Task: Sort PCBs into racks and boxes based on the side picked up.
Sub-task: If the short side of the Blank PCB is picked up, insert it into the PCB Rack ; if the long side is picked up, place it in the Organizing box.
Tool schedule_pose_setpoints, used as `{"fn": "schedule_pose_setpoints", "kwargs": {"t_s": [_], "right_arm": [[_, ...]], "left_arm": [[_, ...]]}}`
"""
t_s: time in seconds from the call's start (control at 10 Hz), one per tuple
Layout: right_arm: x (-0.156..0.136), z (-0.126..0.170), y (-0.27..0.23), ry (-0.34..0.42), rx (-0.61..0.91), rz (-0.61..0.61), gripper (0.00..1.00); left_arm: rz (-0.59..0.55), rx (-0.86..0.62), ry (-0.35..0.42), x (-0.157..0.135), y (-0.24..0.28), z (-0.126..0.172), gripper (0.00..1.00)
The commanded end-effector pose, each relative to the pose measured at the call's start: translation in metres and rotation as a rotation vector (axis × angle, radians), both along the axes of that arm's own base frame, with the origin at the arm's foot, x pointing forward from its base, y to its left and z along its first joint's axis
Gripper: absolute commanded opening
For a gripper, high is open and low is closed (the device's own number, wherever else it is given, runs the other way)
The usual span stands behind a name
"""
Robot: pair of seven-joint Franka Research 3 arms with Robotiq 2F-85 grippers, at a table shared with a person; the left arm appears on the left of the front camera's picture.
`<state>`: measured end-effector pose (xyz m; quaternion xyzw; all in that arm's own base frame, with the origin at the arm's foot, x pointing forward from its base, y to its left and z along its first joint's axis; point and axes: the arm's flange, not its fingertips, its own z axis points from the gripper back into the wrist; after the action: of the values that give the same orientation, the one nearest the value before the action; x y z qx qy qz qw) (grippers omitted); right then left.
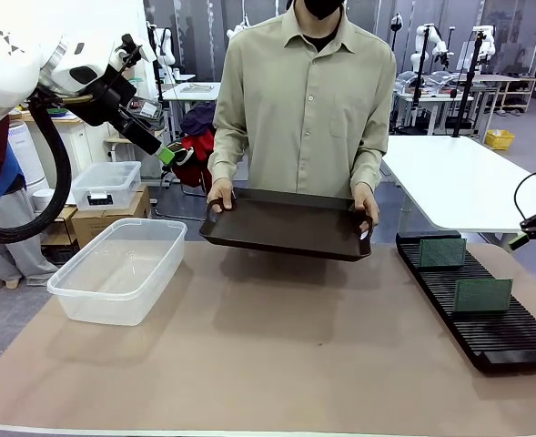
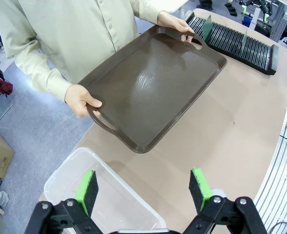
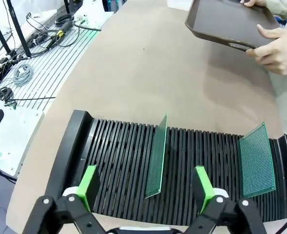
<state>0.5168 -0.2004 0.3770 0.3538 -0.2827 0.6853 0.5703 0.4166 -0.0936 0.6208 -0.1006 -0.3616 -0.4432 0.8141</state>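
Standing in one rack (image 1: pixel 486 305): two PCBs (image 1: pixel 442 252) (image 1: pixel 483 295).

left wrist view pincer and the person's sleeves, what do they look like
The left pincer has a black jointed frame with silver bolts and two flat bright green pads, one on each finger. In the front view its white rounded arm carries a thick black looping cable. The person wears a pale khaki button-up shirt with long cuffed sleeves.
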Motion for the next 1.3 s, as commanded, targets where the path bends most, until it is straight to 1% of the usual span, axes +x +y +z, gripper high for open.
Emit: {"fn": "schedule_pose_setpoints", "kwargs": {"t_s": [0.0, 0.8, 0.9, 1.0, 1.2], "right_arm": [[0.000, -0.003, 0.000, -0.003, 0.009, 0.012, 1.00], [0.001, -0.003, -0.001, 0.003, 0.002, 0.002, 1.00], [-0.004, 0.017, 0.005, -0.014, -0.040, -0.028, 1.00], [-0.008, 0.036, 0.010, -0.019, -0.048, -0.025, 1.00], [-0.025, 0.077, 0.030, -0.033, -0.090, -0.062, 1.00]], "left_arm": [[0.005, -0.002, 0.005, 0.000, 0.002, -0.002, 1.00], [0.005, -0.002, 0.005, 0.000, 0.002, -0.002, 1.00], [0.005, -0.002, 0.005, 0.000, 0.002, -0.002, 1.00], [0.005, -0.002, 0.005, 0.000, 0.002, -0.002, 1.00], [0.005, -0.002, 0.005, 0.000, 0.002, -0.002, 1.00]]}}
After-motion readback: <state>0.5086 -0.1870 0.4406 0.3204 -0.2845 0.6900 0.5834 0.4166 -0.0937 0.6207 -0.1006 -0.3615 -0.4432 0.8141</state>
